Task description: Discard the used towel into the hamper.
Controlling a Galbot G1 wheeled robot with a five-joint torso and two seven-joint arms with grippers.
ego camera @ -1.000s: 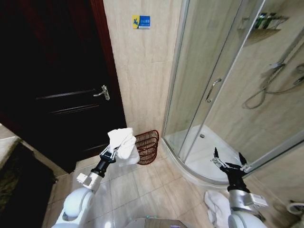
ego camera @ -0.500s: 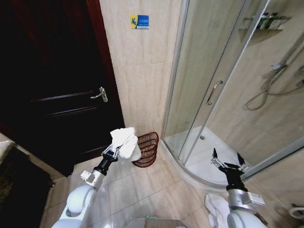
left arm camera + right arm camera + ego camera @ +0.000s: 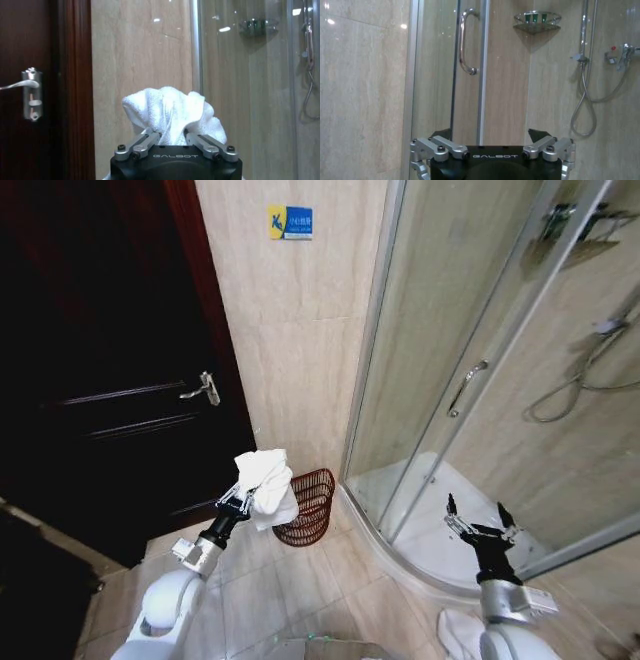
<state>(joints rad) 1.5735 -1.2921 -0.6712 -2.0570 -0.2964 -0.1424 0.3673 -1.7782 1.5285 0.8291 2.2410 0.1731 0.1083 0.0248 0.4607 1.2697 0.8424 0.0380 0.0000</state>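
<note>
**Towel held up beside the hamper**

Left gripper (image 3: 237,499) sits lower left of centre in the head view, clenched on a bunched white towel (image 3: 266,484) — the cloth stands up above the fingers and droops toward the right. In the left wrist view the towel (image 3: 170,114) is pinched between the two fingers (image 3: 141,142), w/ a door handle (image 3: 27,93) at the left edge.

The hamper (image 3: 308,506), a dark red-brown openwork basket, stands on the floor tiles just right of the towel, at the foot of the beige wall and near the shower's glass corner. The towel overlaps its left rim in the frame; can't tell if they touch.

Right gripper (image 3: 481,522) — lower right, fingers spread wide, holding nothing, in front of the shower tray. Right wrist view faces the shower door handle (image 3: 465,41).
</note>
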